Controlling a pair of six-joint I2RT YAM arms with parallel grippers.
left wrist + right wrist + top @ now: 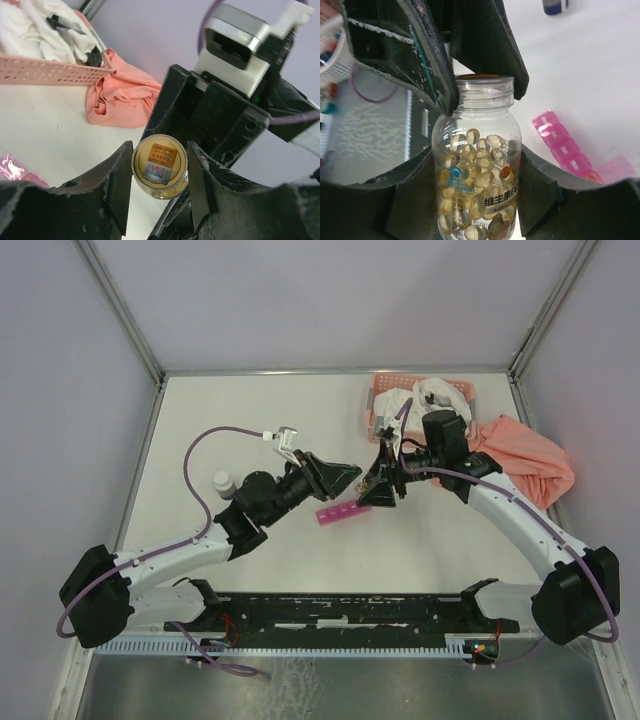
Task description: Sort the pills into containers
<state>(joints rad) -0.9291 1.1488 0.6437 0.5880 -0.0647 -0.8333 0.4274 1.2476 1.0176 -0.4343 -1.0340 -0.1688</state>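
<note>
The fingers of the right gripper were seen clamped on the body of a clear capsule bottle, one finger pressed against each side of its label. The fingers of the left gripper were closed narrowly on the same bottle at its threaded neck, and its round end was framed between them in the left wrist view. The bottle was largely filled with translucent yellow softgel capsules. In the top view it was held between the two grippers, just beyond the right end of the pink pill organizer. The organizer lay flat on the white table, near the middle, with its row of square compartments running at a slant. Whether anything lay in the compartments could not be told. A salmon lattice basket holding white items was placed well beyond the organizer, toward the far right. An orange cloth was bunched to the organizer's right, against that basket. A small white-capped bottle stood well to the organizer's left, beside the left arm.
</note>
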